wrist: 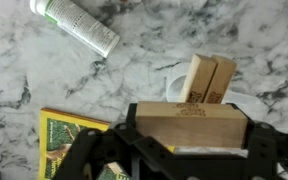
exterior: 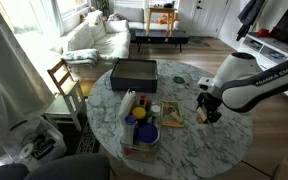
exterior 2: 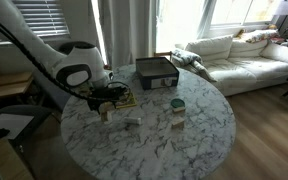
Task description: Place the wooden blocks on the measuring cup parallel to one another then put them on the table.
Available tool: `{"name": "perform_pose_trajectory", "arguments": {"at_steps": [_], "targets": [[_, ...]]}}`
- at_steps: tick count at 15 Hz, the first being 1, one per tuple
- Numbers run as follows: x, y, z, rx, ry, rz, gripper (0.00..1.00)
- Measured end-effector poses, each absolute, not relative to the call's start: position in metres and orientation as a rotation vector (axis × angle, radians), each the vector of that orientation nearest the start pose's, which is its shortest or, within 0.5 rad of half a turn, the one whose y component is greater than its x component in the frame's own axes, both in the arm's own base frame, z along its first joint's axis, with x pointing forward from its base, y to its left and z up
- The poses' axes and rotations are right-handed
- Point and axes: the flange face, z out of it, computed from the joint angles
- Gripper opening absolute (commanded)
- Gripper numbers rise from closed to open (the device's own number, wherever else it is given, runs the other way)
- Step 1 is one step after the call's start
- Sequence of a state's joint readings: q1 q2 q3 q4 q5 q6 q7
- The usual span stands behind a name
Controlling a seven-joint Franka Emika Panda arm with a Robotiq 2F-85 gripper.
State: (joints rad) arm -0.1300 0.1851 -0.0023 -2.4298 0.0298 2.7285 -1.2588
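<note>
in the wrist view a yellow-and-green printed packet [wrist: 69,140] lies flat at 8 o'clock on the white-and-grey marbled bench [wrist: 24,70]. a white tube with a green label [wrist: 74,25] lies on its side at 11 o'clock. right of these are the wooden blocks, pale tan with a fine grain. one long block [wrist: 192,128] lies crosswise at 5 o'clock. two slimmer blocks [wrist: 206,78] stand side by side at 2 o'clock, touching each other and leaning the same way just behind it. they rest by a white rim [wrist: 240,99] that may be the measuring cup, though too little of it shows to be sure. the jaws are spread wide, as far apart as the long block is long, and grip it by its two ends, with a dark finger [wrist: 129,140] at each. the exterior views show the blocks only as small tan pieces, but they give the wider setting. in an exterior view a wooden chair [exterior: 64,78] stands at the round bench's 9 o'clock, a dark tray [exterior: 134,72] sits at 12, a blue bowl [exterior: 142,133] at 7, and the white arm [exterior: 254,85] reaches in at 3 o'clock with the jaws pointing down. in an exterior view from the opposite side the arm [exterior 2: 44,55] comes in at 9 o'clock, and a small green cup [exterior 2: 177,104] stands near the middle.
</note>
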Motion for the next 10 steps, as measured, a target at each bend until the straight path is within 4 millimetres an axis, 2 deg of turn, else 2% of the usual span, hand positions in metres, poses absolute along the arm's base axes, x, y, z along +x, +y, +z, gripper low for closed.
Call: {"name": "perform_pose_trajectory", "arguments": {"at_steps": [7,10], "targets": [[0.500,-0.072,0.260,-2.745,-1.700,-0.182,0.60],[0.501,-0.071,0.266,-2.685,-1.850,-0.178,0.60]]}}
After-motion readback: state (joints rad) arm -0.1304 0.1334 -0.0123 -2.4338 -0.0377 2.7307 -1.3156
